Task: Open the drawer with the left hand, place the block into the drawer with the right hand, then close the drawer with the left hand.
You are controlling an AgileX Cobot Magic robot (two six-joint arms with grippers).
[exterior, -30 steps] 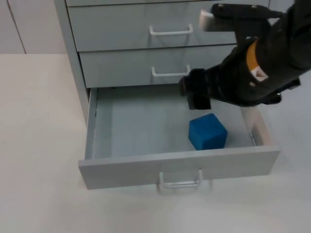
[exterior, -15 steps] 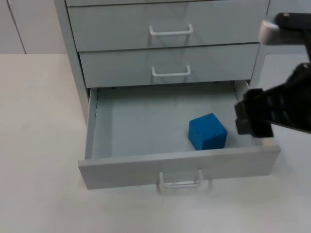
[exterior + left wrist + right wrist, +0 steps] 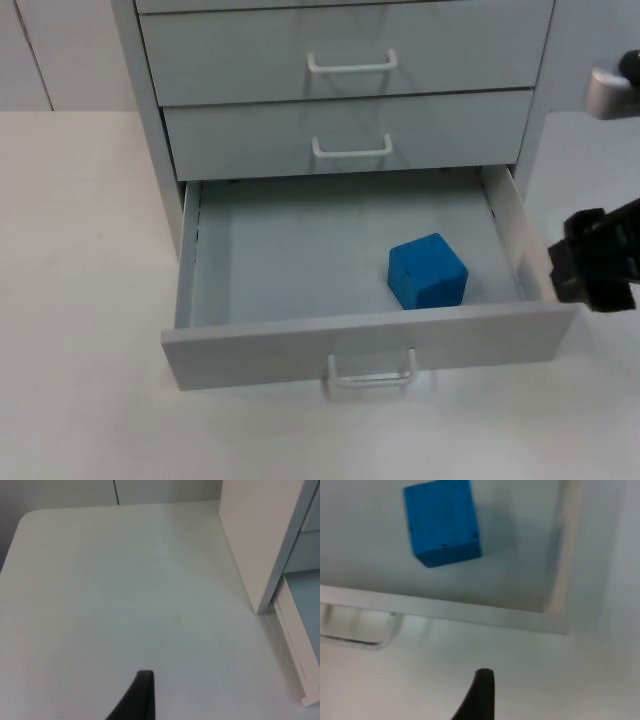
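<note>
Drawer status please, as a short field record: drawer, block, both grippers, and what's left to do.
drawer: bottom drawer pulled out, open
block: blue block resting on the drawer floor, toward its right side
right gripper: right gripper outside the drawer, beside its right wall, holding nothing
left gripper: left gripper over bare table, left of the cabinet
remaining: close the drawer with the left gripper

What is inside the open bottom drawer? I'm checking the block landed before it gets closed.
The blue block sits on the open drawer floor, toward its right front. Its underside is hidden.
</note>
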